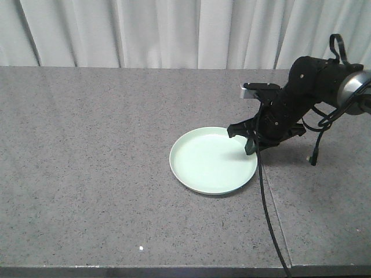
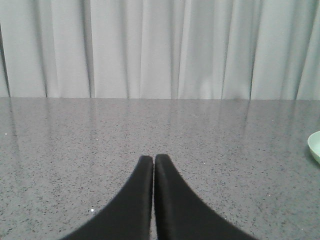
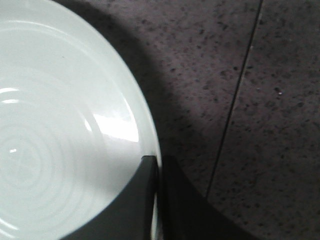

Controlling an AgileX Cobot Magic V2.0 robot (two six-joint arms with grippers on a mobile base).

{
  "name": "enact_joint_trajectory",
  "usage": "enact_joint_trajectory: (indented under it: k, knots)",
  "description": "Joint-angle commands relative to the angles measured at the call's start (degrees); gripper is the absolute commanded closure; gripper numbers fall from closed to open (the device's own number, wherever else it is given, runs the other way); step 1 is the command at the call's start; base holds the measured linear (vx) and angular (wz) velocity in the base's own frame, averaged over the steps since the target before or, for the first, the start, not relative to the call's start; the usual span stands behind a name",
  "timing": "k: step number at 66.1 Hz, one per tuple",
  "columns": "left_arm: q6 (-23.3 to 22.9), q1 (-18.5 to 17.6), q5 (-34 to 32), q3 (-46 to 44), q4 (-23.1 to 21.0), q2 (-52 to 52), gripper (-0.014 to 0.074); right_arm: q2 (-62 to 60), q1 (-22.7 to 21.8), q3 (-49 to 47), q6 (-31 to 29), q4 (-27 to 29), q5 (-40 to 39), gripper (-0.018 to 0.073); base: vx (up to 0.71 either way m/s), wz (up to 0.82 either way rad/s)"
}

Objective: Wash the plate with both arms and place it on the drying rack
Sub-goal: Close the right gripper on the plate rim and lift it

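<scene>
1. The right tool (image 3: 159, 162) is gripping the plate (image 1: 213, 160) at its right-hand rim. One finger is lying inside the rim and one outside, closed down on the thin edge.
2. The plate is lying flat on the table (image 1: 87, 145), right of centre and just beside a seam (image 3: 231, 102) in the top.
3. The left tool (image 2: 153, 162) is holding nothing, with its fingers pressed together. It is hovering low over bare table, well apart from the plate.
4. The task is looking barely begun. The plate is grasped but not yet lifted, nothing is suggesting washing, and no drying rack is showing in any view, so nearly everything is remaining.
5. The table is showing as grey speckled stone with a slight sheen, and a pale pleated curtain (image 1: 174, 32) is hanging behind it.
</scene>
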Motion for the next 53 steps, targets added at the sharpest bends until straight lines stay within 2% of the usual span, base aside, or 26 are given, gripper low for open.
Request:
enact_joint_trajectory:
  k: [1,13,26,38,53]
  knots:
    - [-0.47,0.12,-4.2,0.89,-0.05,-0.91,0.0602,-7.6,-1.49,-1.56,-4.43,6.98,-0.52,0.0567,0.0,0.0]
    - [-0.47,0.12,-4.2,0.89,-0.05,-0.91,0.0602,-18.48,-4.66,-1.45,-11.27,14.94,2.08,0.0567,0.0,0.0]
    - [-0.47,0.12,-4.2,0.89,-0.05,-0.91,0.0602,-32.74,-8.89,1.4,-15.95,18.21,5.49,0.0567,0.0,0.0]
    - [-0.47,0.12,-4.2,0.89,-0.05,-0.91,0.0602,-49.08,-10.67,13.32,-20.54,21.74,4.16,0.0567,0.0,0.0]
    - [-0.47,0.12,-4.2,0.89,-0.05,-0.91,0.0602,-72.97,-10.67,31.95,-18.92,20.82,-1.74,0.0566,0.0,0.0]
